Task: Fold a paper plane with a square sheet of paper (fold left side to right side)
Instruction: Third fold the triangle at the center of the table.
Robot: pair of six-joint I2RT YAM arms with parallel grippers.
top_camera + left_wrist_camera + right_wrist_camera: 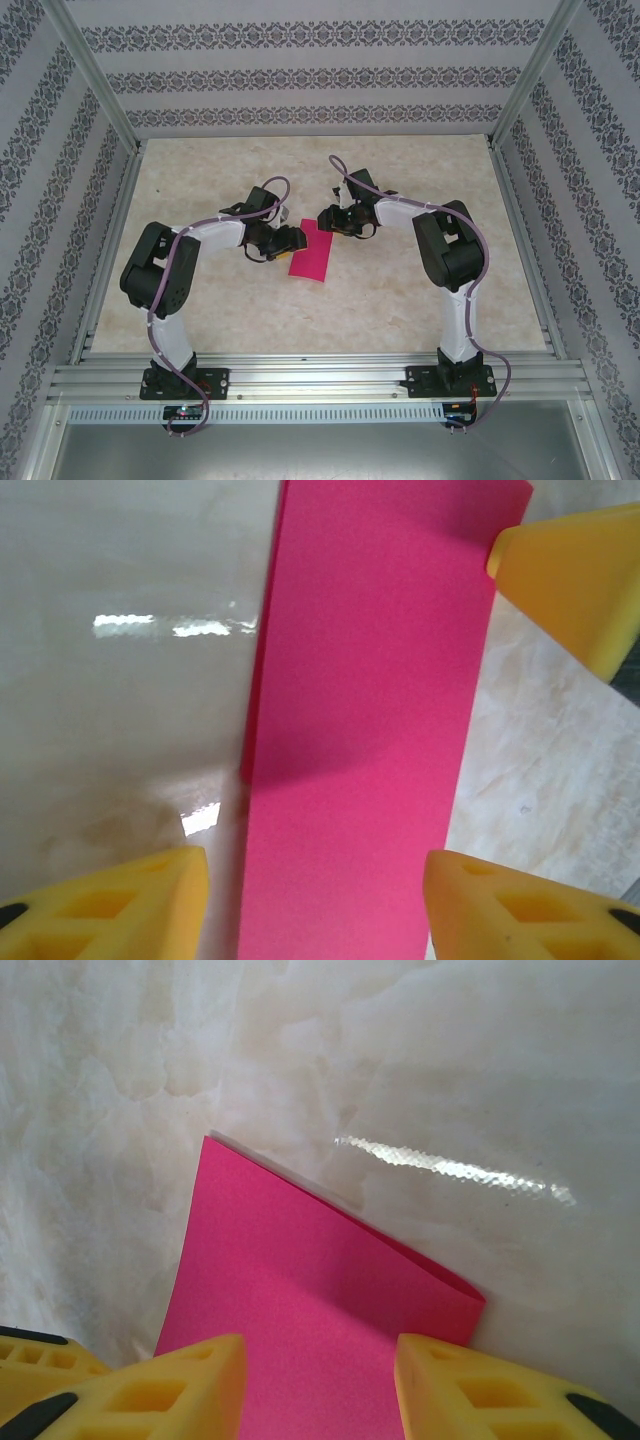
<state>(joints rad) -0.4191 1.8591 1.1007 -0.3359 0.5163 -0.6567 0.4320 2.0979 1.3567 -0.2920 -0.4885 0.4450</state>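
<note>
Magenta-pink, the square sheet of paper [310, 252] lies flat on the worktop [420, 300] between your two arms, already doubled into a narrow strip; in the right wrist view two layers show at its far end, one edge peeping just past the other, so the halves do not quite meet. Your left tool [315, 872] stands open, its yellow fingers [130, 905] either side of one end of the strip, nothing clamped; your right tool [320, 1360] is open as well, astride the opposite end; a yellow finger, by my reading one of its own, shows at the upper right of the left wrist view, just beside the strip's corner. Whether any pad touches the paper I cannot tell.

I judge the left-to-right fold to be laid over, and the step in hand to be setting its crease; the pointed dart is not yet begun. Your next move calls for pinning one end while the other tool presses along the folded long edge; keep the pressure light and straight down, since thin paper on this glossy worktop may slide or skew.
</note>
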